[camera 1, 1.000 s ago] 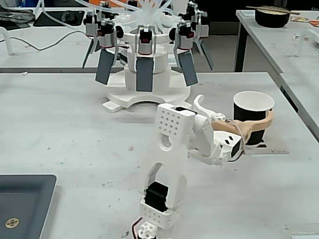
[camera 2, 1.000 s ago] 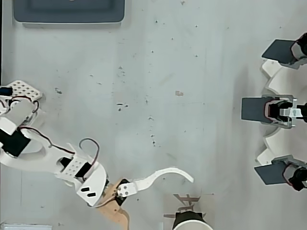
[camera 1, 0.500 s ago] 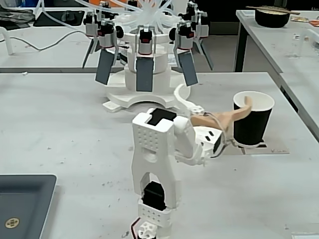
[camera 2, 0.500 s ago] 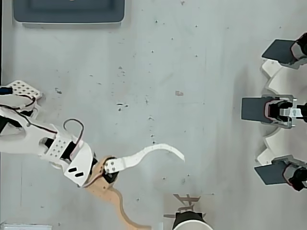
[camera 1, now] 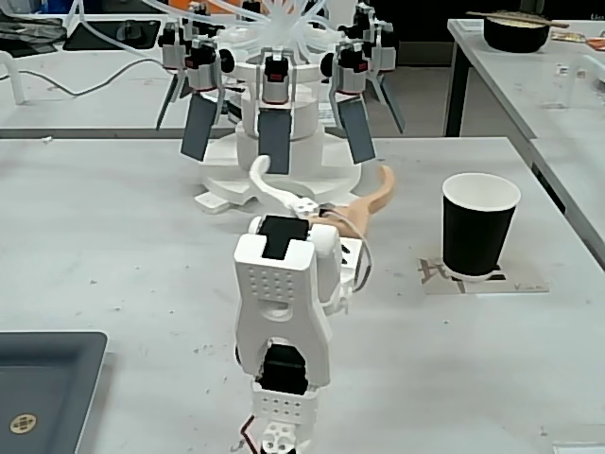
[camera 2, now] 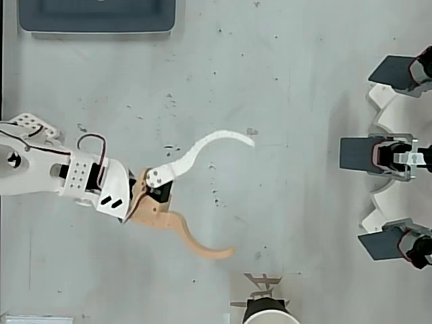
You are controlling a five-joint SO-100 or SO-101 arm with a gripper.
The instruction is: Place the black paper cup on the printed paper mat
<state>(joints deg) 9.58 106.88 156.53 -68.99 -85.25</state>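
The black paper cup [camera 1: 477,232] stands upright on the printed paper mat [camera 1: 527,283] at the right of the table in the fixed view. In the overhead view only the cup's white rim [camera 2: 268,316] and part of its black side show at the bottom edge, with part of the mat [camera 2: 260,280] just above it. My gripper [camera 1: 321,168] [camera 2: 243,197] is open, its curved white finger [camera 2: 209,145] and tan finger [camera 2: 202,248] spread wide with nothing between them. It hovers left of the cup in the fixed view, clear of it.
A white round stand with several grey paddles [camera 1: 274,104] [camera 2: 395,155] sits just beyond the gripper. A dark grey tray [camera 1: 47,388] [camera 2: 98,17] lies beside the arm's base. A black bowl with sticks [camera 1: 515,30] rests on a separate table behind.
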